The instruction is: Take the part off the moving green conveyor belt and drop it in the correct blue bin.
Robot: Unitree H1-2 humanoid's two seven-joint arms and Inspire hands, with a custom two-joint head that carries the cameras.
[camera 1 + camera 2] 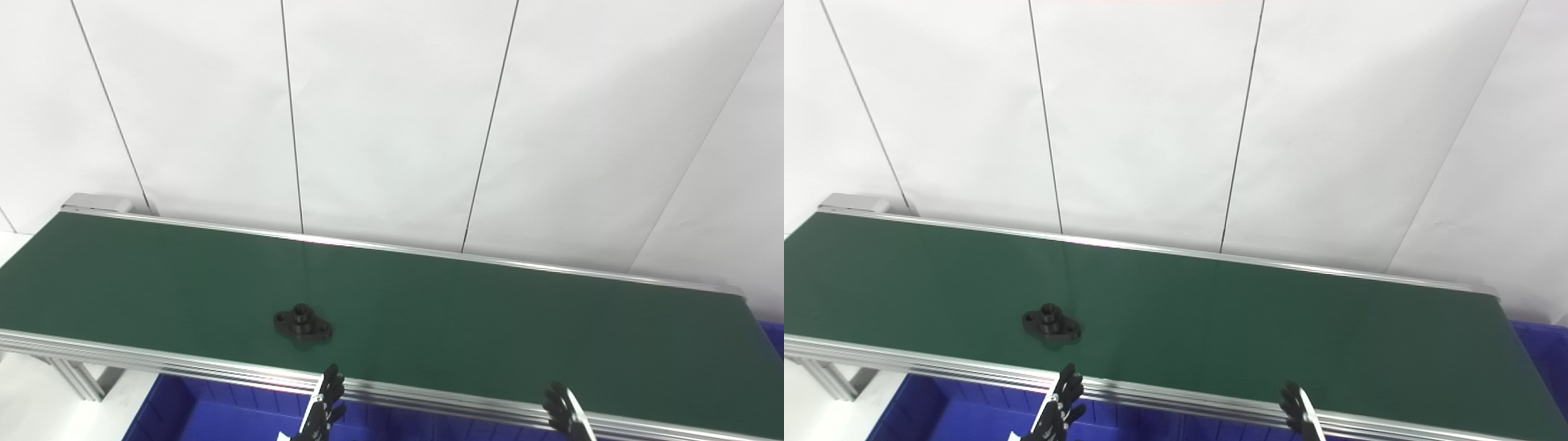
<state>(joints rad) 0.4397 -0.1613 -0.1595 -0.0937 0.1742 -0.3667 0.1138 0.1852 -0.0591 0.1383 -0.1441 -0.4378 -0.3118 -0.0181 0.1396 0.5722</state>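
So you had one green conveyor belt (429,306), blue bins (202,410) partly hidden under its near rail, and one black part (302,324) lying on the belt left of centre. Your left hand (323,407) and right hand (563,413) held nothing; both were cut off, so their openness was unclear.
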